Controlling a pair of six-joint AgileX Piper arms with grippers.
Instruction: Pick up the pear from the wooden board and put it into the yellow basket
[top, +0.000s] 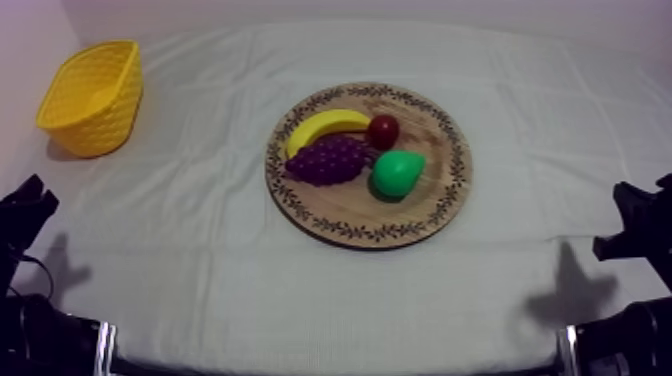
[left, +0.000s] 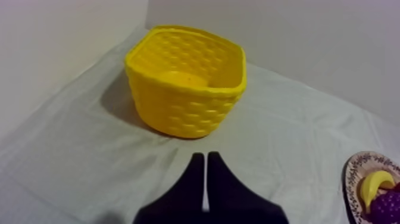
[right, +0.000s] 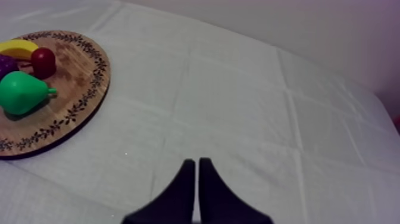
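Pear (top: 398, 172), grapes (top: 330, 160), banana (top: 320, 126), small red fruit (top: 383, 131) on wooden board (top: 432, 208); yellow basket (top: 90, 100) apart; left gripper (left: 205, 158), right gripper (right: 196, 162) closed, empty.

The wooden board (top: 447, 190) shows faint grain and a low sheen, with a dark printed leaf pattern on its rim. On the board — pear (top: 398, 172), banana (top: 325, 124) and small red fruit (top: 383, 131): smooth, faintly glossy plastic; grapes (top: 333, 158): knobbly, duller. The desk cloth (top: 200, 270) around the board: grey-white woven fabric, matt, creased. The yellow basket (top: 95, 100), well apart from the board: moulded plastic, weave-textured walls.
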